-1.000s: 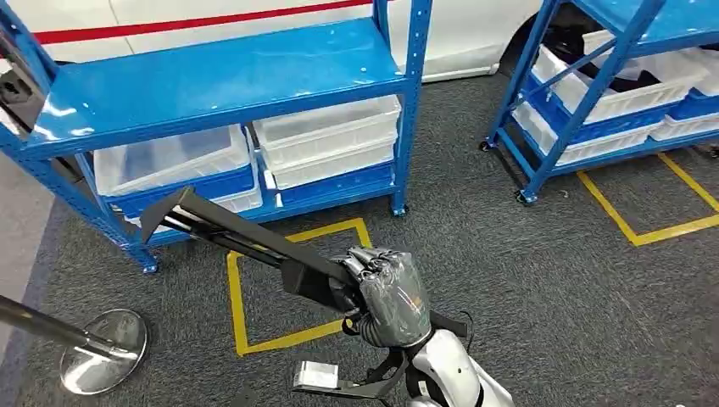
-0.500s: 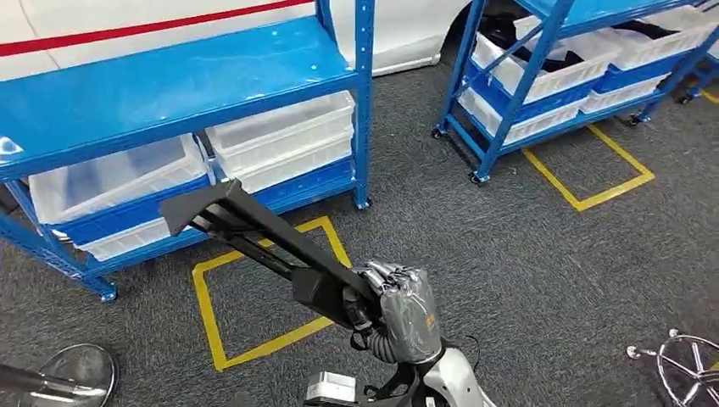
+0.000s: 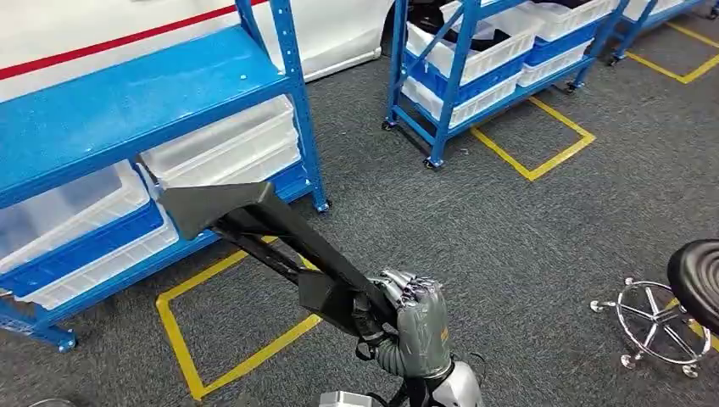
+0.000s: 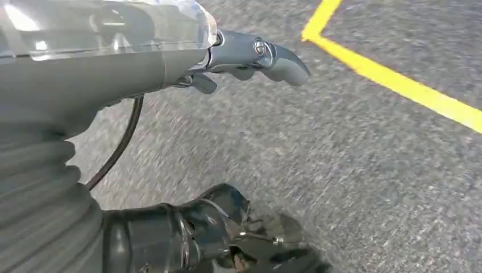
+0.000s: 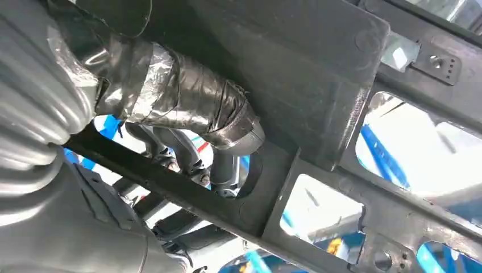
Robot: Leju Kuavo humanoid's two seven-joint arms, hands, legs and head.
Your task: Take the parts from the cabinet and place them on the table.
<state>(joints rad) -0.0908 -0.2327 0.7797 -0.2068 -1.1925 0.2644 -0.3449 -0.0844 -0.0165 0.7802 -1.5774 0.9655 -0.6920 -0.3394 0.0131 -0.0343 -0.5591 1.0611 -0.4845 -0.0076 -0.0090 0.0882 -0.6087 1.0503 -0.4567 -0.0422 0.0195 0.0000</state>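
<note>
My right hand [image 3: 417,326] grips a long black frame-like part [image 3: 254,222] near its lower end. The part slants up and to the left from the hand, over the grey carpet. Close up in the right wrist view, the taped thumb and fingers of that hand [image 5: 176,102] wrap a bar of the black part [image 5: 318,74], which has open cut-outs. My left hand [image 4: 187,62] hangs above the carpet with its fingers [image 4: 278,57] apart and nothing in it.
A blue rack [image 3: 127,102] with white bins [image 3: 222,146] stands at the left. A second blue rack [image 3: 441,93] with bins is at the back. Yellow tape squares [image 3: 174,335] mark the carpet. A black-seated stool [image 3: 678,297] on a chrome base stands at the right.
The camera has turned right: the racks slid left in the picture, the stool came into view and the chrome stand base left it. My right hand still holds the black part.
</note>
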